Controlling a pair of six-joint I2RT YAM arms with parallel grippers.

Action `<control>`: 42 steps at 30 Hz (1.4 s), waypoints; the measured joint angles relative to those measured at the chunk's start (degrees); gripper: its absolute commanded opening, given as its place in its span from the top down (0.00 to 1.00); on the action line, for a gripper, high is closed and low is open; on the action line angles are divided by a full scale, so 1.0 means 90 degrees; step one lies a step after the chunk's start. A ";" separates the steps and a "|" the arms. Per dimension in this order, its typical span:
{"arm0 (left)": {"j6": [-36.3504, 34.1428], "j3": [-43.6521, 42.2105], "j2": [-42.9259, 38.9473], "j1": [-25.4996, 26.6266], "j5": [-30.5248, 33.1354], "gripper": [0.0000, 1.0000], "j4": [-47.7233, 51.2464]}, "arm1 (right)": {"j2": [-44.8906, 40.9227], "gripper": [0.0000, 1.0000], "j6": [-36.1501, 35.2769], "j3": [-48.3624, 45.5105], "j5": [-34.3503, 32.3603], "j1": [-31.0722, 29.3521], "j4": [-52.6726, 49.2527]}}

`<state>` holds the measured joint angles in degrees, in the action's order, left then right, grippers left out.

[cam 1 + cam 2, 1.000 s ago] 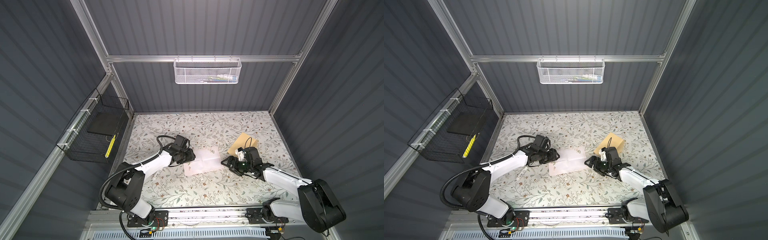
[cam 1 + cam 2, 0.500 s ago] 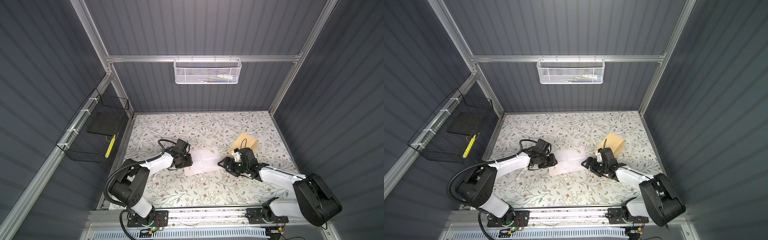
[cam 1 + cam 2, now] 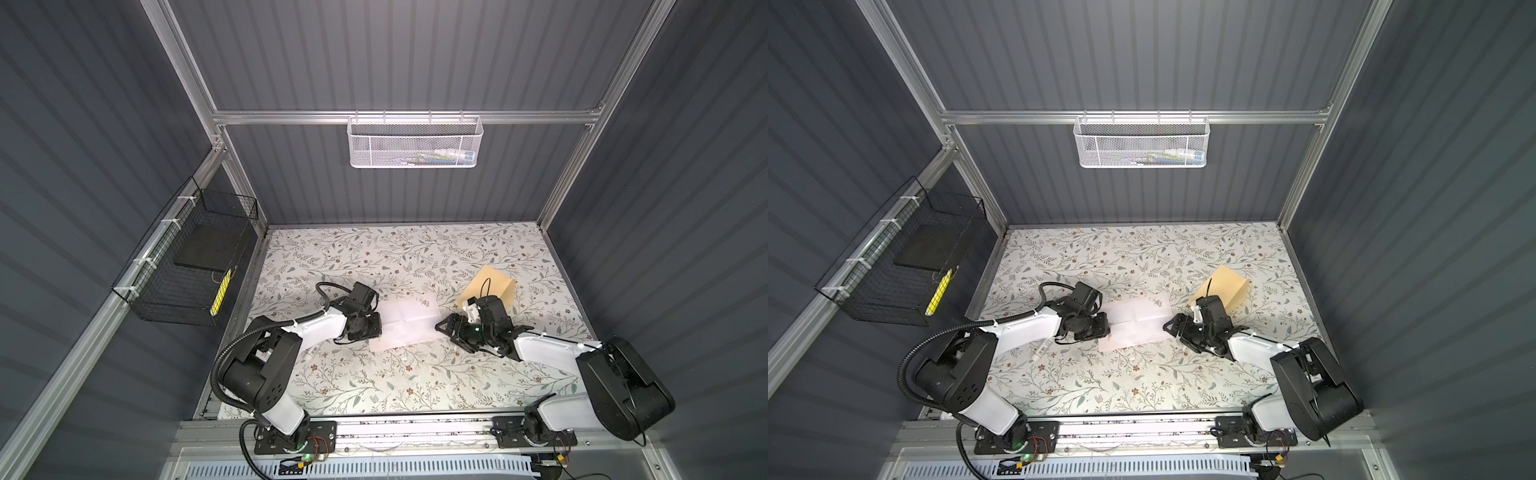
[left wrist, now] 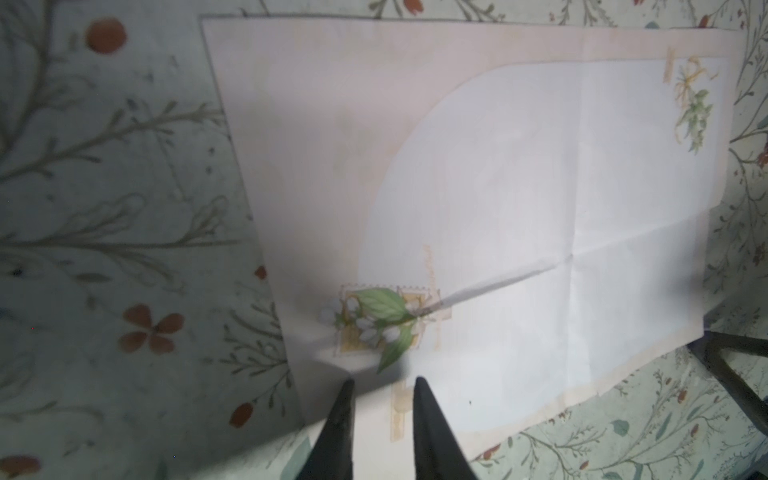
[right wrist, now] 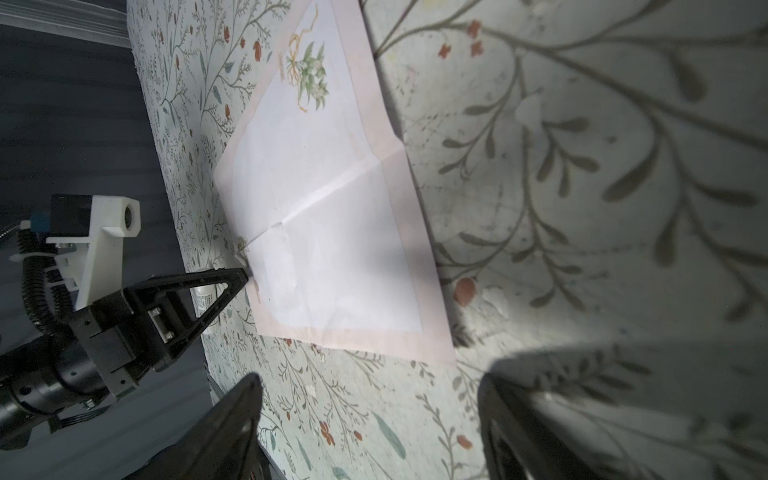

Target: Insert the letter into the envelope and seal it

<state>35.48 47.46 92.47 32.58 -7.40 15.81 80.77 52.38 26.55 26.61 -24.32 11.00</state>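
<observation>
The letter (image 3: 405, 322) lay flat mid-frame, long axis left to right. The left gripper (image 4: 382, 382) straddled its left edge, jaws a narrow slit, hold unconfirmed; the right gripper (image 5: 370, 376) gaped empty beside the right edge.

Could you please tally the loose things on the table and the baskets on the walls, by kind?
Letter: 1
Envelope: 1
Stick: 1
Baskets: 2 (white, black)
Total: 5
</observation>
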 measured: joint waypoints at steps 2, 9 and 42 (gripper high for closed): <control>-0.0024 -0.0010 0.0005 0.0000 0.0005 0.78 -0.0029 | 0.0102 0.22 0.0024 0.0002 0.0017 -0.0002 0.0192; -0.0075 -0.0044 0.0010 0.0000 0.0015 0.79 -0.0124 | 0.0432 0.28 0.0138 0.0002 0.0092 -0.0007 0.0765; -0.0255 -0.0189 0.0206 0.0002 -0.0325 0.91 -0.0969 | 0.0005 0.96 -0.0831 0.0607 -0.0930 -0.0607 -0.0474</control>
<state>33.19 45.76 94.32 32.60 -10.33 7.09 80.82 44.91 32.01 18.24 -29.78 6.74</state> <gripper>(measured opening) 0.088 0.050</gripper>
